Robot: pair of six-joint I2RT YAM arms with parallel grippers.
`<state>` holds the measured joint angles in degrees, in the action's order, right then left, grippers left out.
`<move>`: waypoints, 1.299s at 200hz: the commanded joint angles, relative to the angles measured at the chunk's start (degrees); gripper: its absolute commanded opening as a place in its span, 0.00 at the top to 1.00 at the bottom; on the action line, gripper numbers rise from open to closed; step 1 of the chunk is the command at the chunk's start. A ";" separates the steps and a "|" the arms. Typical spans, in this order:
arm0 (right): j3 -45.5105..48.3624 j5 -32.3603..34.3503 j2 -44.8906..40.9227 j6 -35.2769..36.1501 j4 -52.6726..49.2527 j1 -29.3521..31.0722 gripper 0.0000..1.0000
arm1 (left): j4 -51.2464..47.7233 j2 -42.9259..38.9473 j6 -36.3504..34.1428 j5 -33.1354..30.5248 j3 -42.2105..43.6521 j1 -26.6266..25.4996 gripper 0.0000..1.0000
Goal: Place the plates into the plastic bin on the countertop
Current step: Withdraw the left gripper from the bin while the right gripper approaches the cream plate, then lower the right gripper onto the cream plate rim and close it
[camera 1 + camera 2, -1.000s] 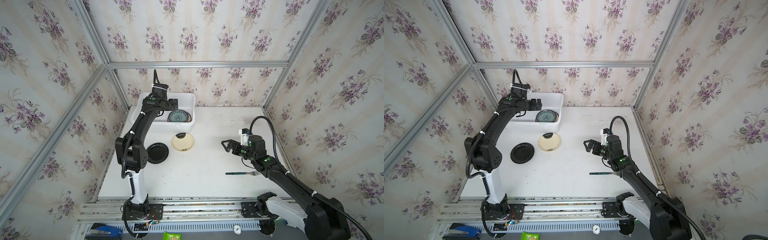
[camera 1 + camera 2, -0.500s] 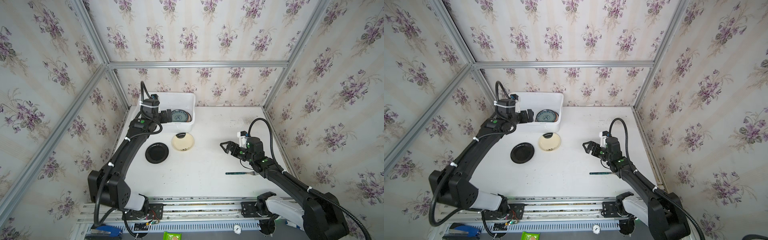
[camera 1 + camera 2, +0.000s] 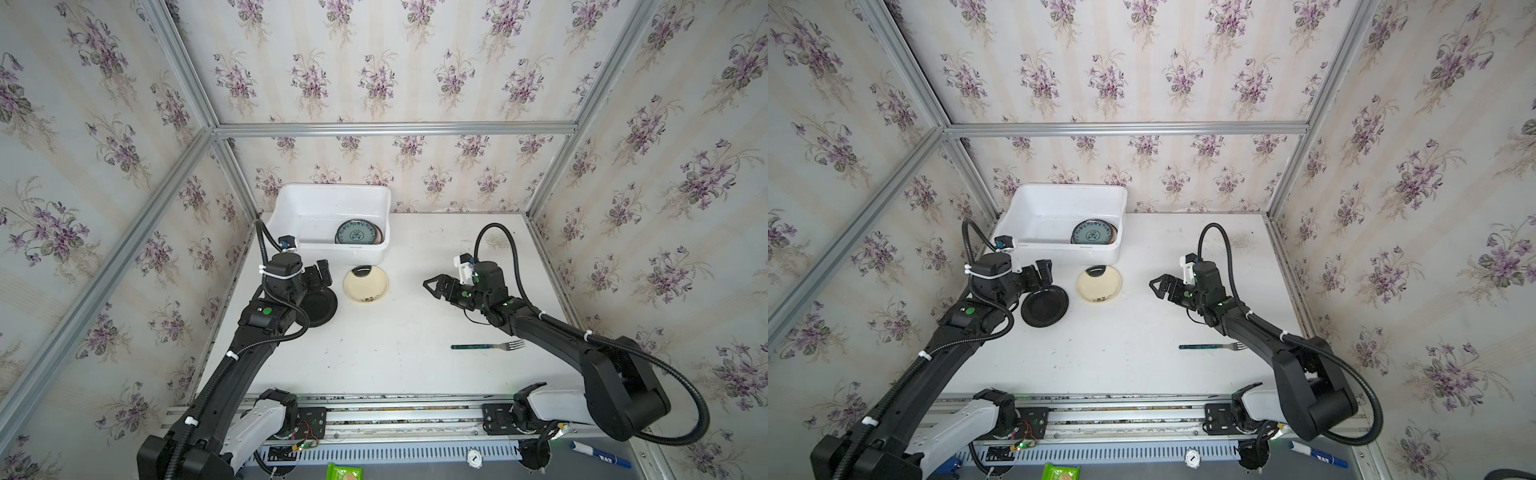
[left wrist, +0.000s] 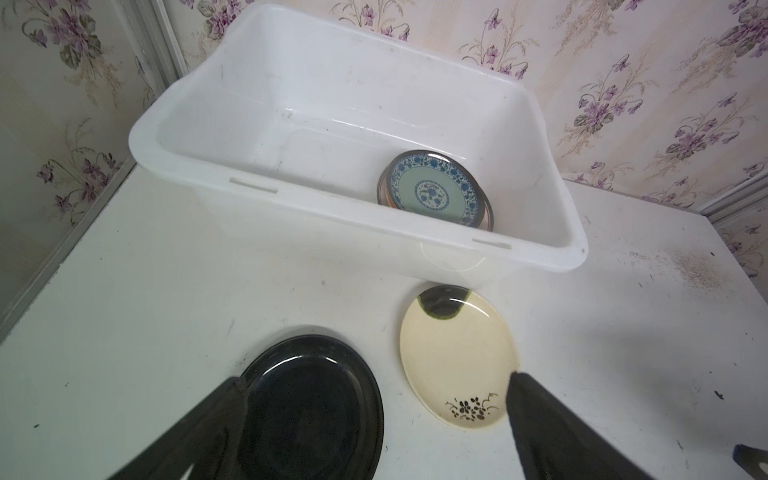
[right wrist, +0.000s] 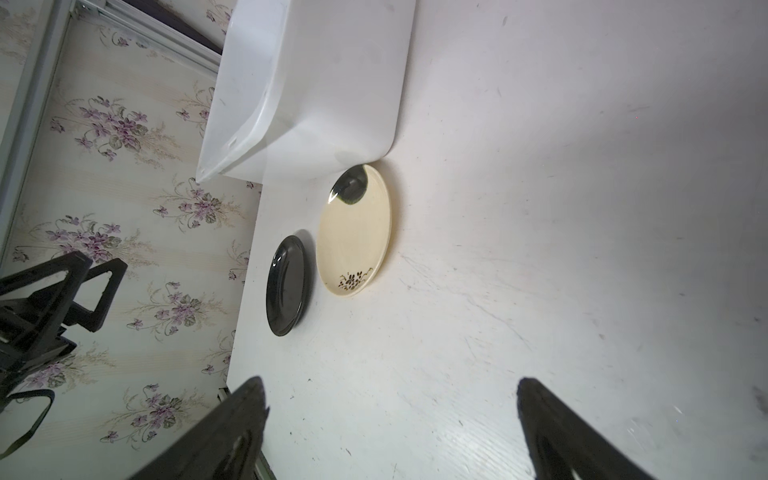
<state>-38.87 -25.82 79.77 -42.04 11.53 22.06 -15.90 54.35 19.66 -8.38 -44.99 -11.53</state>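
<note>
Both top views: the bin [image 3: 291, 208] sat at the back of the desk [image 3: 395, 357], left of centre, against the wall. Inside, at its right end, a teal plate [image 3: 358, 233] lay on top of a small stack. Two more plates were out on the desk. The cream plate [image 3: 365, 286] was close up to the bin's front wall, and the black plate [image 3: 324, 311] was just left of it, not touching it. The L pincer [image 3: 323, 275] hung over the black plate's back edge, jaws wide, nothing in them. The R pincer [image 3: 432, 286] hung over bare desk right of the cream plate, well apart from it, jaws wide and empty. A fork [image 3: 486, 345] lay flat nearer the front, by the R arm.

Left wrist: the L pincer [image 4: 374, 378] fingers [image 4: 552, 428] were spread wide w/ nothing gripped. One finger overlapped the black plate [image 4: 311, 399] rim, and the other's tip sat by the cream plate [image 4: 457, 357] edge. I couldn't tell if either made contact. Beyond them was the bin [image 4: 353, 214], with the teal plate [image 4: 434, 189] inside and an orange edge showing under it.

Right wrist: the R pincer [image 5: 390, 384] fingers [image 5: 561, 432] stood wide, w/ only bare desk [image 5: 540, 208] btwn them. Further off, the cream plate [image 5: 353, 237] and black plate [image 5: 289, 286] lay side by side w/ a small gap. The cream plate's dark end was right at the bin [image 5: 332, 83] base.
</note>
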 commanded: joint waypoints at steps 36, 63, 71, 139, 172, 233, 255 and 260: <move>-8.66 -3.55 13.50 -2.37 6.56 4.10 0.08 | 2.83 -5.38 5.66 5.19 8.10 0.37 0.00; -11.92 -4.15 18.79 -2.69 7.16 4.65 0.11 | 4.06 -6.06 7.35 8.43 10.03 0.68 0.00; -12.80 -4.19 20.17 -2.71 7.11 4.74 0.12 | 4.66 -5.86 7.66 9.70 10.56 0.72 0.00; -22.02 -4.05 30.26 -2.76 5.16 6.65 0.30 | 6.94 -4.24 9.42 13.26 13.26 1.42 0.01; -24.32 -2.36 33.57 -2.40 5.08 6.98 0.39 | 7.11 -5.51 9.76 13.46 14.40 1.94 0.01; -29.72 -4.18 39.41 -2.96 2.86 7.38 0.47 | 7.49 -6.78 10.16 12.96 16.58 3.10 0.00; -30.76 -4.77 40.46 -3.94 3.65 7.59 0.50 | 7.99 -6.00 10.36 12.82 17.02 3.59 0.00; -31.03 -4.76 40.60 -3.93 3.47 7.64 0.50 | 7.99 -5.85 10.32 12.94 17.04 3.70 0.01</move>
<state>-68.27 -29.69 119.63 -45.21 14.26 29.36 -9.74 47.88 29.45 4.71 -28.23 -8.29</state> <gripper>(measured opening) 0.506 0.996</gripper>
